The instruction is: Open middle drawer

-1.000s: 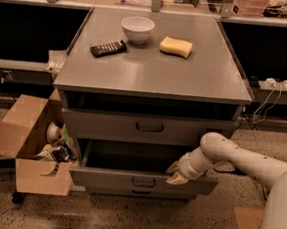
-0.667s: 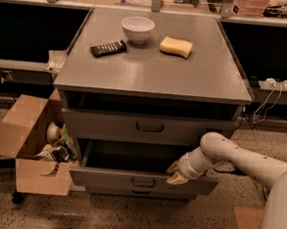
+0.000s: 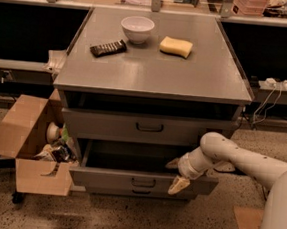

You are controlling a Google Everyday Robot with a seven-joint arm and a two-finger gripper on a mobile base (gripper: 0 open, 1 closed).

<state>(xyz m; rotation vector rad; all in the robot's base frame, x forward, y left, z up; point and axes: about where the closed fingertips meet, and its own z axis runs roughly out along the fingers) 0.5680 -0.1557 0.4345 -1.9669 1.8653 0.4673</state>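
Change: gripper open wider than a second ago; same pose for arm and drawer.
Box (image 3: 25, 141): cardboard, on the floor beside the left edge of the desk (image 3: 152, 77), flaps open, clutter inside.
Bar (image 3: 107, 48): dark, flat on the desktop, toward the back-left corner, slanted.
Bowl (image 3: 137, 28): white, upright, near the back edge, just right of the bar, not touching it.
Sponge (image 3: 175, 46): yellow, lying right of the bowl, apart from it, nearer the back edge than the front.
Top drawer (image 3: 107, 126): under the front edge, small dark loop handle at centre.
Middle drawer (image 3: 108, 177): below the top drawer, pulled out well past the front edge, dark inside showing, loop handle at centre of its front.
Bottom drawer (image 3: 112, 189): only a thin strip showing beneath the middle one.
Gripper (image 3: 175, 174): at the right end of the middle drawer's front, fingers (image 3: 178, 185) apart, one behind the top rim, one before it.
Arm (image 3: 240, 160): white, reaching in from the right, below the front-right corner.
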